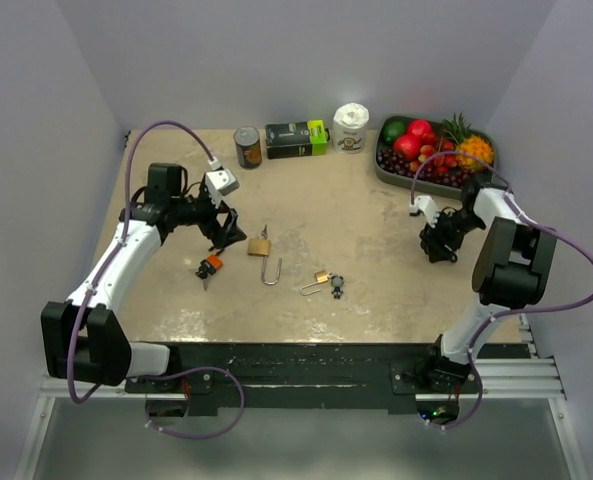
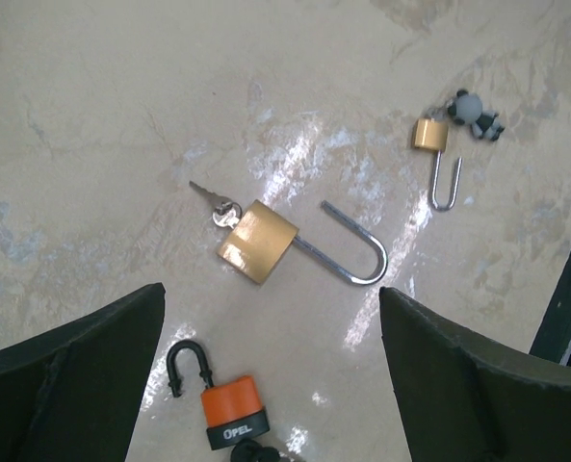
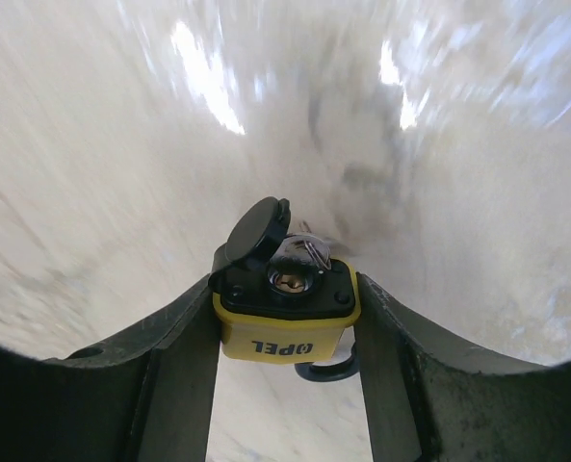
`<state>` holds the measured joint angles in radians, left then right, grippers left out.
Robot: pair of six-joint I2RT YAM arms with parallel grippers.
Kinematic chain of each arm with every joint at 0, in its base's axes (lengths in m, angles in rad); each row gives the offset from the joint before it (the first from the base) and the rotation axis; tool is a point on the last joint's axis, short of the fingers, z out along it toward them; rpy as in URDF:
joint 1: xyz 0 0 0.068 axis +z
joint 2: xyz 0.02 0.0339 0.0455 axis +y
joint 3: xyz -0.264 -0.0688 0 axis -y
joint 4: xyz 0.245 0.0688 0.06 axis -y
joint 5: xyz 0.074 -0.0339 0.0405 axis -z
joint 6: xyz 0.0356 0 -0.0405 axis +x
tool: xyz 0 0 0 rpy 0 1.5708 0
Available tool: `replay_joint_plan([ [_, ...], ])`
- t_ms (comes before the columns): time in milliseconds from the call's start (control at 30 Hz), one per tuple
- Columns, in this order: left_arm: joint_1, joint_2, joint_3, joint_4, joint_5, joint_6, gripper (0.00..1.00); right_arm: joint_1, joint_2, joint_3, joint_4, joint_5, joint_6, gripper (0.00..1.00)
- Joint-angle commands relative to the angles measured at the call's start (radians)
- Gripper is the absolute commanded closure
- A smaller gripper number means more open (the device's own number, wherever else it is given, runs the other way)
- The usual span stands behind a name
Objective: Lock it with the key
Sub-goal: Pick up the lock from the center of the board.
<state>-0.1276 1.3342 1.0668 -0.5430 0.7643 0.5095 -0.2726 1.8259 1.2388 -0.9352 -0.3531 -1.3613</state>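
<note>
My right gripper is shut on a yellow padlock, low over the table at the right. The padlock's black keyhole cover is flipped open, the keyhole shows, and a silver key ring lies behind it. My left gripper is open and empty, hovering above an orange padlock with its black shackle open. Ahead of it lies a brass long-shackle padlock with a key in it. Farther off is a small brass padlock with a charm.
At the back edge of the table stand a can, a dark box, a white tub and a tray of fruit. The three loose padlocks lie mid-table, in front of my left arm.
</note>
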Motion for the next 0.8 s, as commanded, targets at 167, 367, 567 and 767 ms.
replay_joint_plan([
  [167, -0.003, -0.047, -0.036, 0.348, -0.036, -0.501, 0.01, 0.148, -0.218, 0.061, 0.427, -0.509, 1.167, 1.0],
  [367, -0.085, -0.046, -0.102, 0.609, -0.091, -0.729, 0.01, 0.256, -0.358, -0.108, 0.932, -0.192, 1.872, 1.0],
  [567, -0.266, 0.043, -0.142, 0.834, -0.302, -0.888, 0.12, 0.358, -0.396, -0.151, 1.055, 0.012, 2.265, 1.0],
  [767, -0.495, 0.179, -0.081, 0.943, -0.477, -0.942, 0.17, 0.441, -0.382, -0.096, 0.908, 0.174, 2.455, 1.0],
])
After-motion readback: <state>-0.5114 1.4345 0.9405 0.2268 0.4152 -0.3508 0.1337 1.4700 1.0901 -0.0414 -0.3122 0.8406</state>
